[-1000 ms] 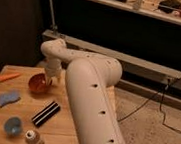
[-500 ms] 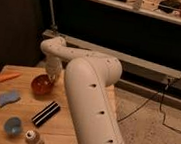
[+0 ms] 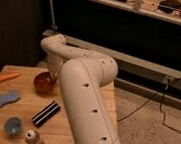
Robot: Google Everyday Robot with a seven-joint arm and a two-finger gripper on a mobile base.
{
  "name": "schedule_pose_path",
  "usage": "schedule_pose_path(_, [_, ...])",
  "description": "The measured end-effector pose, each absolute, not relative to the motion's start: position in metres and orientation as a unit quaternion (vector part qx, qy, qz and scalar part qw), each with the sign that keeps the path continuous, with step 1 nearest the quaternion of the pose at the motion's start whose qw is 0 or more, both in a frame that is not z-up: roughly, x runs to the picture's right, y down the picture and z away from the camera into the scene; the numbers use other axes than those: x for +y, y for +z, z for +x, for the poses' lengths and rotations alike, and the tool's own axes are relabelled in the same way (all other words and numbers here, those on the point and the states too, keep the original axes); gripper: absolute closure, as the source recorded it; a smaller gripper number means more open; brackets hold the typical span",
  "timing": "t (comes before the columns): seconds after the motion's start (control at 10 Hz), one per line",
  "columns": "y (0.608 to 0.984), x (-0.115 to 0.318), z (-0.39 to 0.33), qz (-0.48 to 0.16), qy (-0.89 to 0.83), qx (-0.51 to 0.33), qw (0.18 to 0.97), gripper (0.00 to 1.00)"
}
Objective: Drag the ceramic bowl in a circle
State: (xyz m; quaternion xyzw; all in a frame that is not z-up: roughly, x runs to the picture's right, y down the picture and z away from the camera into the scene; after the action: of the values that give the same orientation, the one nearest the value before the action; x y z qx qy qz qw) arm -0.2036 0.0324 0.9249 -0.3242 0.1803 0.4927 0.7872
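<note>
The orange-red ceramic bowl [image 3: 44, 82] sits at center left of the frame on the wooden table [image 3: 24, 102], right of 1 carrot [image 3: 5, 77]. The gripper [image 3: 54, 77], fingers together, meets the bowl's right rim, mostly hidden behind the white arm [image 3: 85, 96].

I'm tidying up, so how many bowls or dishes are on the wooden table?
2: the ceramic bowl at the table's far side, beside the gripper; the blue-grey dish near-left. The arm may hide more.
</note>
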Motion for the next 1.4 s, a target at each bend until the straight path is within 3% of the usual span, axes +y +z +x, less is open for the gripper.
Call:
schedule_pose_path(0.6, [0.948, 0.014, -0.121, -0.287, 0.541, 0.234, 0.755, 1.00])
schedule_pose_path(1.1, [0.939, 0.050, -0.036, -0.272, 0.544, 0.302, 0.734, 1.00])
schedule_pose_path(1.4, [0.909, 0.082, -0.047, -0.284, 0.500, 0.300, 0.761, 1.00])
